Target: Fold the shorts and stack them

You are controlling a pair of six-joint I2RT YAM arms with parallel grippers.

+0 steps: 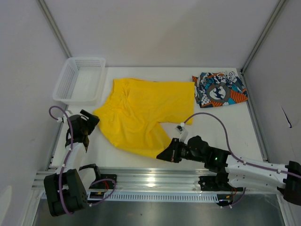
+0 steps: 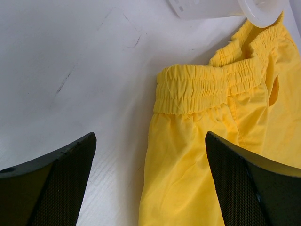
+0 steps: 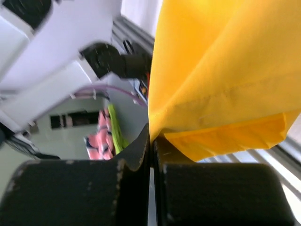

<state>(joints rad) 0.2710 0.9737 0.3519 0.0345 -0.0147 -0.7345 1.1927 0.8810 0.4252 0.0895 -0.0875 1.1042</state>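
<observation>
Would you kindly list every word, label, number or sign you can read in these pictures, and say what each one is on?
No text can be read in any view.
On the printed shorts: a busy pattern only, no legible words.
On the white tag by the right arm's cable: too small to read.
On the yellow shorts and the basket: no markings visible.

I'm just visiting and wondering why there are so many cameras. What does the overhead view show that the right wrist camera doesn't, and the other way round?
Only overhead: the white basket, the printed shorts at the far right, and the left gripper. Only the right wrist: the fingers pressed tight together on a hemmed corner. Both: the yellow shorts and the right gripper pinching their near edge.
</observation>
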